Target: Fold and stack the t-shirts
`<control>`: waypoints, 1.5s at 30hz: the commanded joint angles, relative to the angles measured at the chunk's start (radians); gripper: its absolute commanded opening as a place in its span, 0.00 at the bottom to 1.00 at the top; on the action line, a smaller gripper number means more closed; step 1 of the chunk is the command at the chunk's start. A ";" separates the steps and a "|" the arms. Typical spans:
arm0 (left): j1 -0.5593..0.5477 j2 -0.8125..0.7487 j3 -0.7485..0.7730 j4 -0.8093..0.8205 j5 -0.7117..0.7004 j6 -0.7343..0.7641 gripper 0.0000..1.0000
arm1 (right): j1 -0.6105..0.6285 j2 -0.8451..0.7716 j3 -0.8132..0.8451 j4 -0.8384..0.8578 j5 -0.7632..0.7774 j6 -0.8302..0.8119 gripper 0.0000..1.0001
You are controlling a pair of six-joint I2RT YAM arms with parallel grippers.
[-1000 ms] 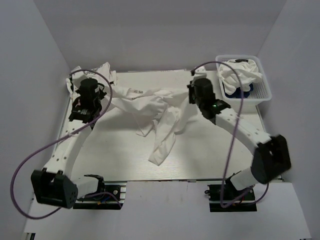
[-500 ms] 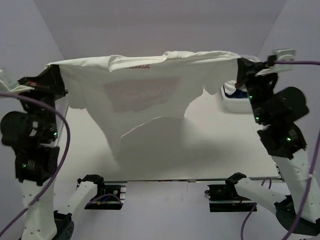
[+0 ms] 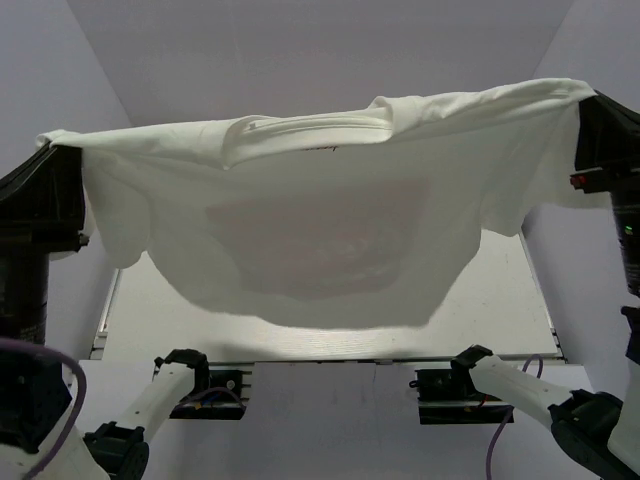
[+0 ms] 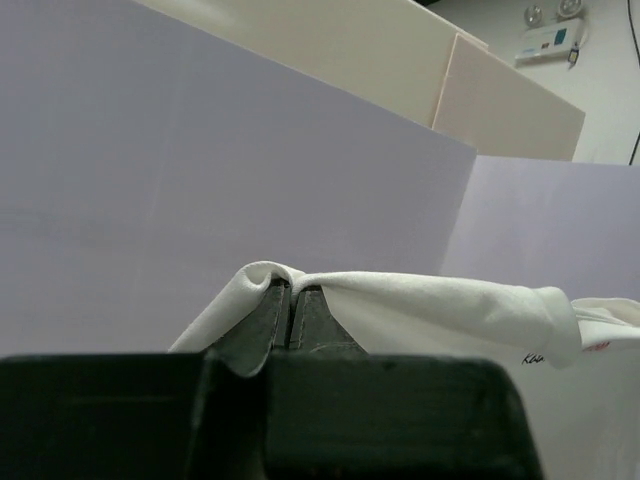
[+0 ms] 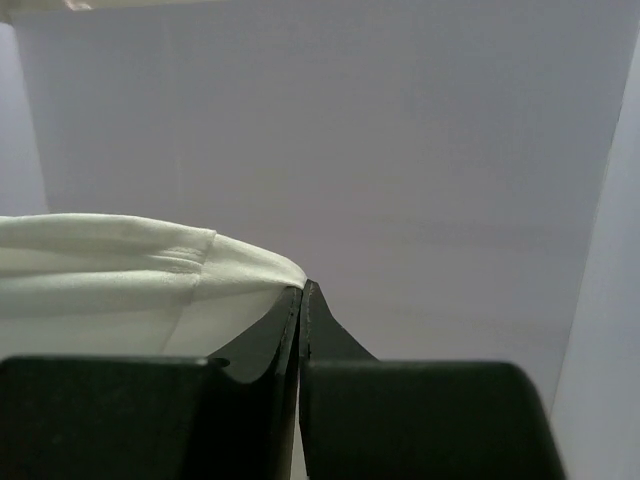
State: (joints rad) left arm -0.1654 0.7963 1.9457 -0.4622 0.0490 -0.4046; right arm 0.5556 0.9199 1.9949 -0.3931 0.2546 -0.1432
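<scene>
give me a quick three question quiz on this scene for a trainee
1. Multiple choice: what grips the white t-shirt? A) one claw B) both claws C) neither claw
2. True or false: the shirt lies crumpled on the table.
3. Short answer: is the collar at the top or the bottom edge of the shirt as it hangs?

Key
1. B: the left claw and the right claw are each shut on an upper corner.
2. False: it hangs spread out above the table.
3. Top.
</scene>
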 commanded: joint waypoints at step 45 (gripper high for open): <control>-0.172 0.977 -0.654 0.122 -0.089 -0.062 1.00 | -0.149 0.881 -0.691 0.083 -0.263 0.320 0.90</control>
State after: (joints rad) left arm -0.3237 1.7527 1.1774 -0.3542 0.0200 -0.5030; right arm 0.3382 1.9438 1.4425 -0.3649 -0.0711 0.1219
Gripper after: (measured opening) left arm 0.995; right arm 0.900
